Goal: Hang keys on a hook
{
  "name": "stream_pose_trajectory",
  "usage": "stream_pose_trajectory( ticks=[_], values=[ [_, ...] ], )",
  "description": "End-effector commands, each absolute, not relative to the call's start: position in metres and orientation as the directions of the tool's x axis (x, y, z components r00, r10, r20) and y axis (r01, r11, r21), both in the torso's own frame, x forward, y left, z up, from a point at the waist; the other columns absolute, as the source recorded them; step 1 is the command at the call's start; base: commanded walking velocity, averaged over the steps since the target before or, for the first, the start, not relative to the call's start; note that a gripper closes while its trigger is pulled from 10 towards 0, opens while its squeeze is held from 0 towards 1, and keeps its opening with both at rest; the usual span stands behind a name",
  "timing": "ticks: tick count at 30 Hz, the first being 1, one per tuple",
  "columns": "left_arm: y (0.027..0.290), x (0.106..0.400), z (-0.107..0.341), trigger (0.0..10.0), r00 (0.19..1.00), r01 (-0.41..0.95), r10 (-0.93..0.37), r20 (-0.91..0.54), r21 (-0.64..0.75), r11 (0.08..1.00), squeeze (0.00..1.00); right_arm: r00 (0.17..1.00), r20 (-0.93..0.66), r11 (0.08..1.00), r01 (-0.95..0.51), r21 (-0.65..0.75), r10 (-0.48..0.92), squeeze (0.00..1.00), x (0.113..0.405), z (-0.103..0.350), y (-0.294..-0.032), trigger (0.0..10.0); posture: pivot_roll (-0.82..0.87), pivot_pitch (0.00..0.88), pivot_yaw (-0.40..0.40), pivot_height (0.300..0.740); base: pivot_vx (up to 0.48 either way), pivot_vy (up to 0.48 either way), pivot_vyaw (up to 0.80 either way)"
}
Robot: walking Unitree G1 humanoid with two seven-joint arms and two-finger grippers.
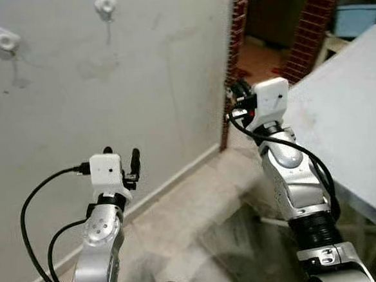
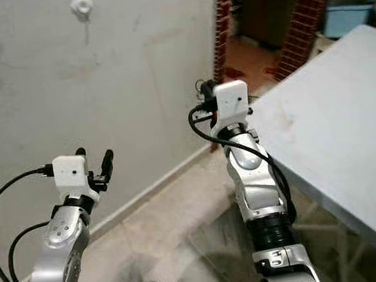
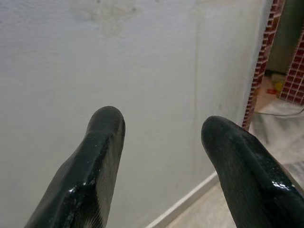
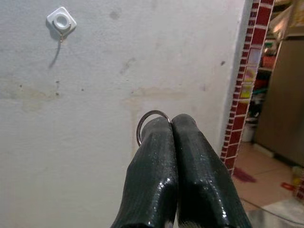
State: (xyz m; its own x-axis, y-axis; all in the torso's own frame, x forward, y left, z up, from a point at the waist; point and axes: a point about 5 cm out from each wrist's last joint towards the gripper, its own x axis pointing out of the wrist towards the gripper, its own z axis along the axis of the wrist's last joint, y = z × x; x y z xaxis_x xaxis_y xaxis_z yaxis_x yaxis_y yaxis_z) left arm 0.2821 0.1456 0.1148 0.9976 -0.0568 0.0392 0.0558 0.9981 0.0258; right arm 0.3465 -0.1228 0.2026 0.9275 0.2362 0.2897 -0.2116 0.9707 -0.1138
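Grey plaster wall (image 1: 139, 86) fills the background ahead of the robot, stained and scuffed, ending on its right at a red brick doorway edge (image 1: 233, 54). Two white hooks are fixed high on the wall: one hook (image 1: 105, 3) nearer the doorway, and a second hook (image 1: 5, 41) farther to the robot's left. Seen from the right wrist, the nearer hook (image 4: 61, 21) is a square white plate with a round centre and a small pin hanging below it.

Right pincer (image 4: 171, 124) is raised toward the wall beside the brick edge, its two black fingers pressed flat together. A thin metal key ring (image 4: 151, 118) curves out from between the fingertips on the hook side; the keys themselves cannot be made out. The ring sits well below the nearer hook and well apart from it, with bare wall between.

Left pincer (image 1: 126, 166) is held lower, well apart from the wall, its fingers (image 3: 102, 142) spread wide with nothing between them.

A pale grey bench (image 1: 348, 117) stands to the robot's right, its edge running close beside the right arm. Tiled floor (image 1: 199, 205) lies open between the two arms and along the wall's skirting.
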Motion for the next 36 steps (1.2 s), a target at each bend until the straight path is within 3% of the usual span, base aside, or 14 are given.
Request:
stream_pose_trajectory(
  ticks=[1, 17, 28, 36],
  values=[
    [0.15, 0.281, 0.115, 10.0, 0.999, 0.029, -0.031, 0.041, 0.051, 0.998, 0.0, 0.924, 0.296, 0.97, -0.222, -0.099, 0.241, 0.0, 0.346, 0.206, -0.12, 10.0, 0.09, 0.093, 0.026, 0.74, 0.0, 0.0, 0.8],
    [0.15, 0.271, 0.103, 10.0, 1.0, -0.004, 0.003, 0.017, 0.035, 0.999, 0.0, 0.909, 0.285, 0.952, -0.287, -0.106, 0.305, 0.0, 0.347, 0.207, -0.109, 10.0, 0.09, 0.113, -0.009, 0.74, 0.0, 0.0, 0.8],
    [0.164, 0.232, 0.084, 10.0, 1.0, -0.004, 0.005, -0.01, 0.085, 0.996, 0.0, 0.898, 0.285, 0.942, -0.317, -0.11, 0.335, 0.0, 0.342, 0.207, -0.105, 10.0, 0.09, 0.118, -0.03, 0.74, 0.0, 0.0, 0.8],
    [0.158, 0.219, 0.102, 10.0, 0.997, 0.072, -0.074, 0.039, 0.044, 0.996, 0.0, 0.896, 0.287, 0.941, -0.319, -0.113, 0.338, 0.0, 0.341, 0.208, -0.106, 10.0, 0.12, 0.132, -0.04, 0.74, 0.0, 0.0, 0.8]
  ],
)
